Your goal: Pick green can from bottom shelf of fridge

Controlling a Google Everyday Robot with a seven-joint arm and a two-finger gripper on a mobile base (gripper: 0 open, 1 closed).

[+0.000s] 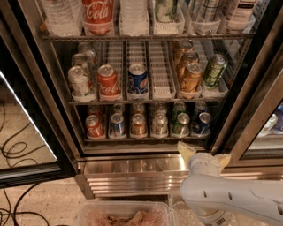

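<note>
Fridge [132,176] door open, black frame, ribbed steel base at 6 o'clock of the view. Gripper [204,155] sits low at about 5 o'clock, in front of the steel base just below the bottom shelf [146,140]. Jaws spread wide, both pale fingertips [185,150] visible, nothing held and nothing between them. White arm [230,196] runs off toward 4 o'clock.

Green can [180,123] stands upright at the front of the bottom shelf, fifth lane from the left, roughly 11 o'clock from the gripper and apart from it. A second green can is right behind it in the same lane. Same shelf, front row, left to right: red can [95,126], blue can [117,125], brown can [138,124], pale can [159,124], then the green one, then another blue can [202,122] at its 3 o'clock.

Rack above has white lane trays: silver can [78,81], Coca-Cola can [108,81], Pepsi can [138,79], gold can [191,77], olive patterned can [214,70]. Coca-Cola bottle [98,13] at 12 o'clock. Clear plastic tub [124,216] on the floor at 6 o'clock, cables [13,154] at 8 o'clock.
</note>
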